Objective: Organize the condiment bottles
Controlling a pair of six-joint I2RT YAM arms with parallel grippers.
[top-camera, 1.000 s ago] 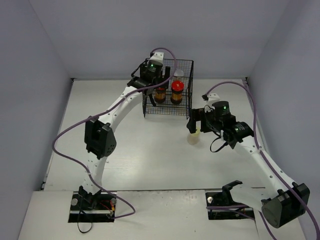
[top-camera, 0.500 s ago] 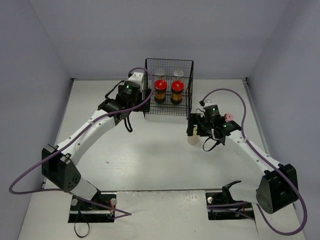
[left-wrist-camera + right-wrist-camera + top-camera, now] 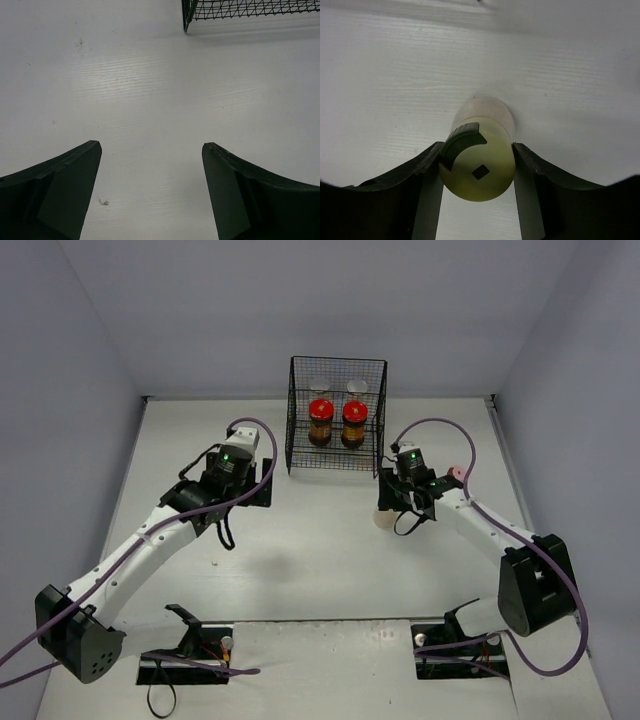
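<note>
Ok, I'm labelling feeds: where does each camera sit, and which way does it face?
Top external: above and behind the bases, looking down and forward across the table; left arm and right arm show.
Left wrist: looks down at bare table past the open left gripper; basket corner at top.
Right wrist: looks straight down on the yellow-capped bottle, right gripper shut on it.
Shared: top and left wrist show the basket; top and right wrist, the bottle.

Two jars (image 3: 320, 410), two silver-capped bottles (image 3: 320, 384), one yellow-capped bottle (image 3: 490, 155), one pink-capped bottle (image 3: 457, 473)
</note>
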